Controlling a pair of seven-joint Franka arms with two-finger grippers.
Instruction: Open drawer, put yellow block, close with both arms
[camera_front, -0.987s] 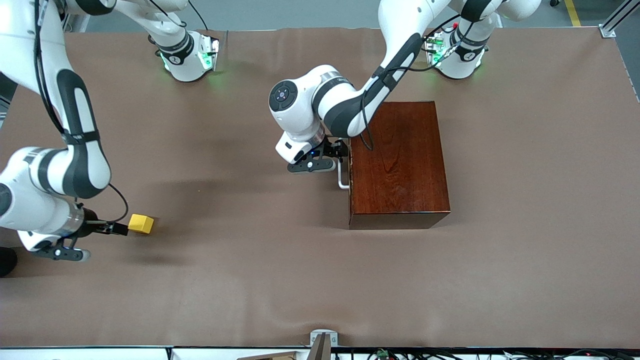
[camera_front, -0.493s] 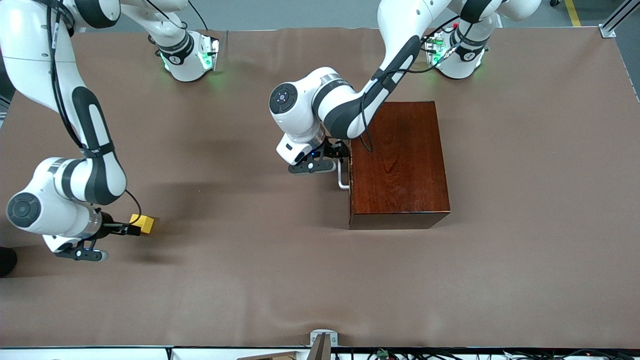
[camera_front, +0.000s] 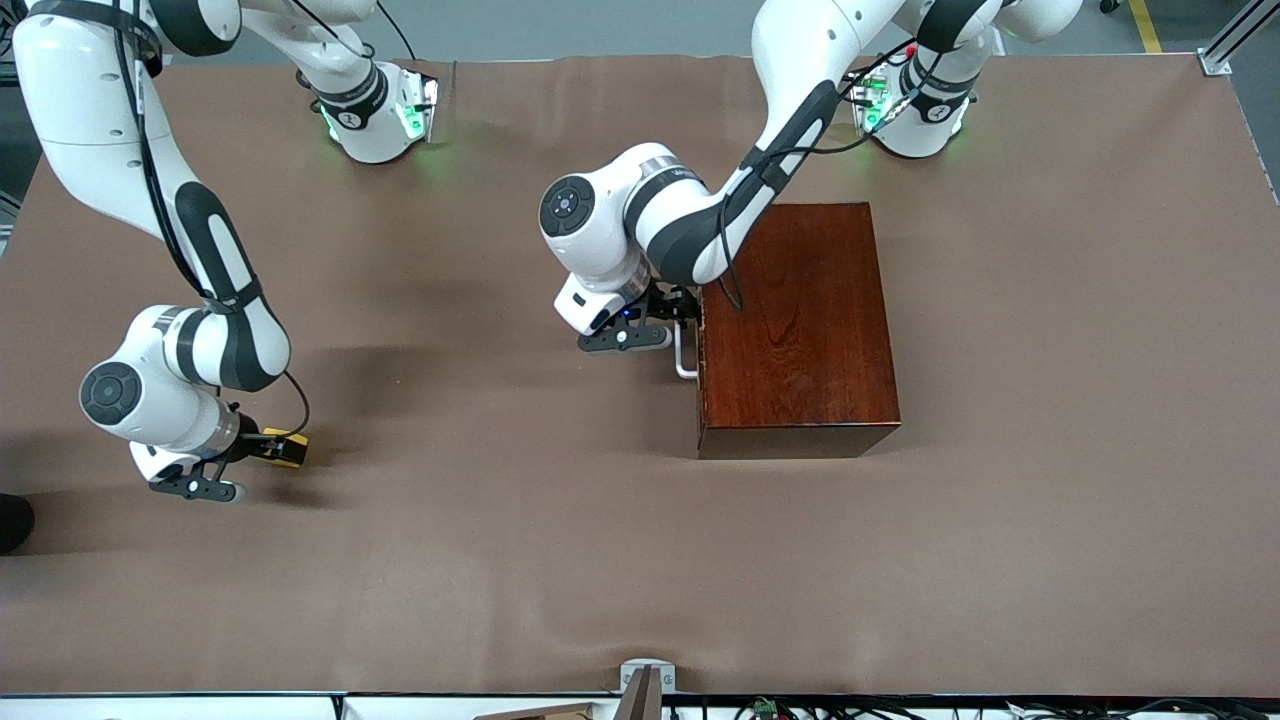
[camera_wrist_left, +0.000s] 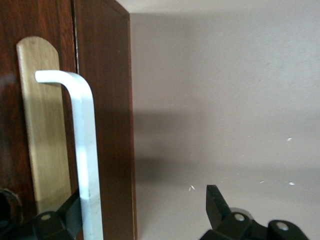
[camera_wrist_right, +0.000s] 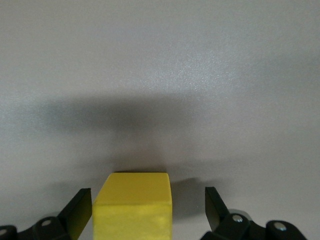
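The drawer (camera_front: 700, 340) is seen shut inside the dark wooden box (camera_front: 795, 325), which stands toward the left arm's end of the table (camera_front: 640, 560). Its white handle (camera_wrist_left: 82, 150) is mounted on a pale wooden plate (camera_wrist_left: 42, 125) on the box's front, which faces the right arm's end. The left gripper (camera_front: 672, 318) is held at this handle, with its jaws spread; in the left wrist view one finger (camera_wrist_left: 65, 220) is seen beside the bar and the other finger (camera_wrist_left: 216, 202) well apart from it over bare table, so the bar appears to lie between them, though contact cannot be made out. The block (camera_front: 285, 447) is found on the table toward the right arm's end, well apart from the box and nearer the front camera than the handle. The right gripper (camera_front: 262, 446) is set low around it, jaws spread, with a gap visible between the block (camera_wrist_right: 134, 205) and each finger (camera_wrist_right: 80, 207) in the right wrist view.
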